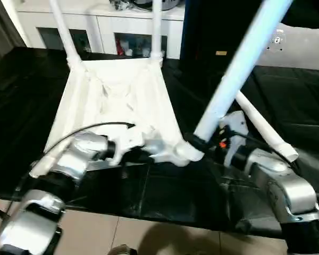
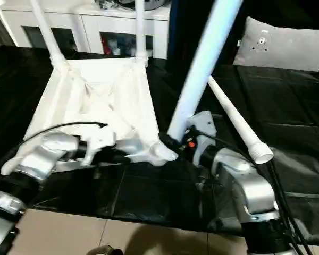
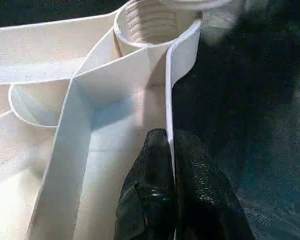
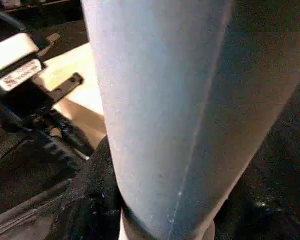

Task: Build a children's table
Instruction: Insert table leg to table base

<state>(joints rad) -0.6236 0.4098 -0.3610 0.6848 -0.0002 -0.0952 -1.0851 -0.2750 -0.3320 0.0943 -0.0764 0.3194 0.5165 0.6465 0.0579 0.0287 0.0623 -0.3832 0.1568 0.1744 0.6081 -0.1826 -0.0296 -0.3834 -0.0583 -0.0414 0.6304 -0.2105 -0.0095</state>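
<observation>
Top: the white table top (image 1: 117, 101) is lying upside down on the black table (image 1: 287, 95), with its ribbed side facing up.
Far legs: two white legs, the far left leg (image 1: 64, 32) and the far right leg (image 1: 157, 26), are already standing up in the two far corner sockets (they are looking done).
Third leg: a long white leg (image 1: 239, 69) is leaning over the near right corner socket (image 1: 183, 154), with its thick end right at the socket. I am judging that it is going in now and is not straight yet.
Fourth leg: the last leg (image 2: 236, 119) is lying loose on the black table, just behind the right arm, waiting its turn.
Right gripper: the right gripper (image 1: 199, 142) is wrapping its black fingers around the low end of the leaning leg, holding it tight.
Left gripper: the left gripper (image 3: 171, 165) is pinching the thin side wall of the top, one finger on each side, close to a round threaded socket (image 3: 155, 22). It is keeping the top from sliding.
Done so far: about half, I think, with two legs in.
Left to do: seating the third leg all the way, putting in the fourth leg at the near left corner, then turning the table onto its feet.
</observation>
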